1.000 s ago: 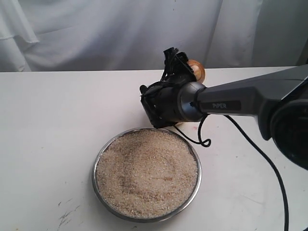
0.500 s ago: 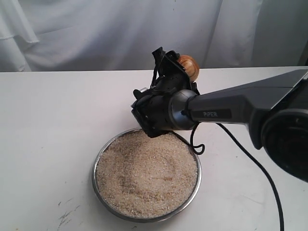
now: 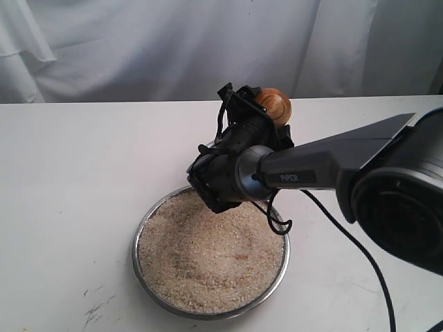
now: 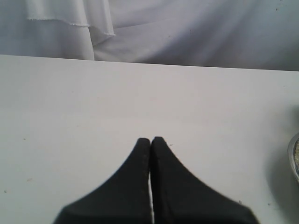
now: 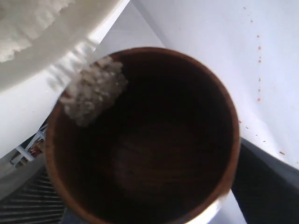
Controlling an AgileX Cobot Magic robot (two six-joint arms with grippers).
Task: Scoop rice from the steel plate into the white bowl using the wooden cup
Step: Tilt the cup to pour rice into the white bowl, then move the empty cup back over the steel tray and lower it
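My right gripper is shut on the wooden cup, held tipped on its side beyond the far rim of the steel plate. The plate is full of rice. In the right wrist view the cup shows a dark, nearly empty inside, with a clump of rice sliding over its lip toward the white bowl, which holds rice. A dark finger shows beside the cup. In the exterior view the arm's wrist hides the bowl. My left gripper is shut and holds nothing, well above bare table.
A white table carries everything, with a white curtain behind it. A black cable trails from the right arm across the table beside the plate. The plate's rim just shows in the left wrist view.
The right gripper has hardly moved from its place, but the wrist has rolled, tipping the cup further. The left gripper's earlier state is not shown.
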